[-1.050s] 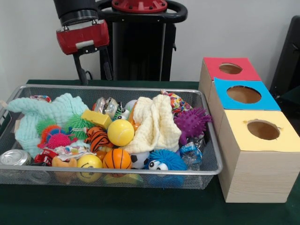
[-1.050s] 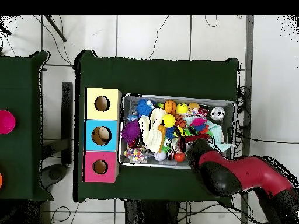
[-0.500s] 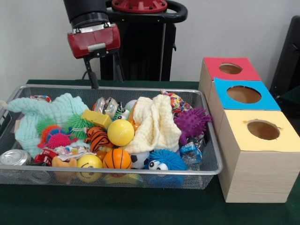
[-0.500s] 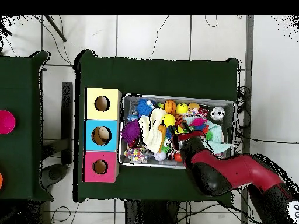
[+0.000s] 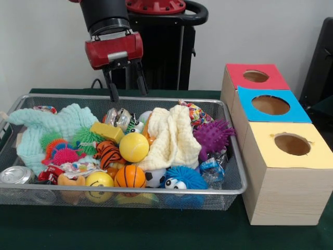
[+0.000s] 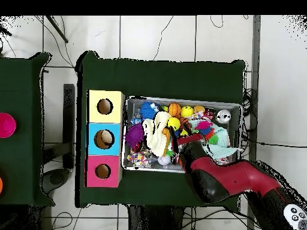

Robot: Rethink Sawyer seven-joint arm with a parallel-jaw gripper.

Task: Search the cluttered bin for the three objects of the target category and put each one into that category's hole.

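Pincer hangs from the red wrist over the far rim of the bin, its two dark fingers spread apart and pointing down with nothing between them. From overhead, the arm reaches in over the bin's near-robot edge and covers that part of the contents.

The bin is a wire-mesh basket on the green worktop, packed with small toys. A plain yellow ball lies near the middle, touching a cream cloth beside it. In front of it sit an orange basketball and a yellow smiley ball, side by side against the front wall. A tiger-striped ball rests just beside the yellow ball. A purple spiky ball lies at the end nearest the boxes, and a blue fuzzy ball with eyes sits in front of the cloth. A pale green cloth fills the opposite end, with a can in the front corner.

The yellow ball lies below the pincer and nearer the camera, well apart from the fingertips; shiny metal cans lie almost directly under them.

Beside the bin stand three boxes, each with a round hole: red, blue and yellow.
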